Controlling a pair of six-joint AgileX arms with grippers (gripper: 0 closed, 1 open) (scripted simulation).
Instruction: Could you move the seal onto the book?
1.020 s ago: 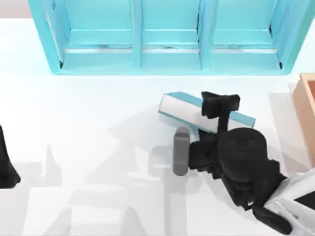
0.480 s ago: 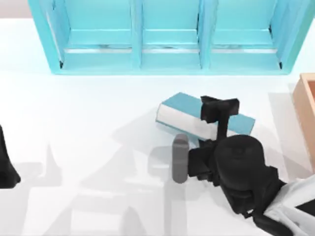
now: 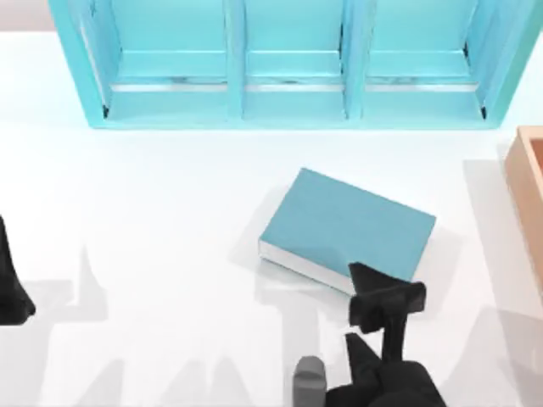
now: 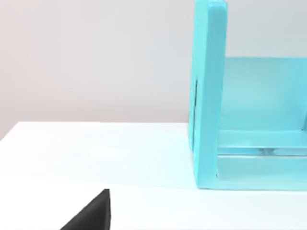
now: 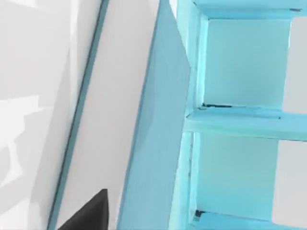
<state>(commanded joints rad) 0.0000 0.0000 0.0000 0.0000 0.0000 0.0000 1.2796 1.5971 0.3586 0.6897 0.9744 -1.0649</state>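
The book (image 3: pixel 348 225) lies flat on the white table right of centre, teal cover up, with white page edges along its near side. My right gripper (image 3: pixel 386 297) hovers open at the book's near right corner and holds nothing. The right wrist view shows the book's page edge (image 5: pixel 110 120) and cover (image 5: pixel 158 143) close by, with one dark fingertip (image 5: pixel 88 213) low in the picture. The seal is out of view. My left arm (image 3: pixel 10 288) is parked at the table's left edge.
A large teal shelf unit (image 3: pixel 288 110) runs along the back of the table and appears in the left wrist view too (image 4: pixel 208 96). An orange-brown box (image 3: pixel 528 203) stands at the right edge. Bare white table lies left of the book.
The book has dropped from tilted on its edge to lying flat. My right arm has drawn back toward the near edge, off the book.
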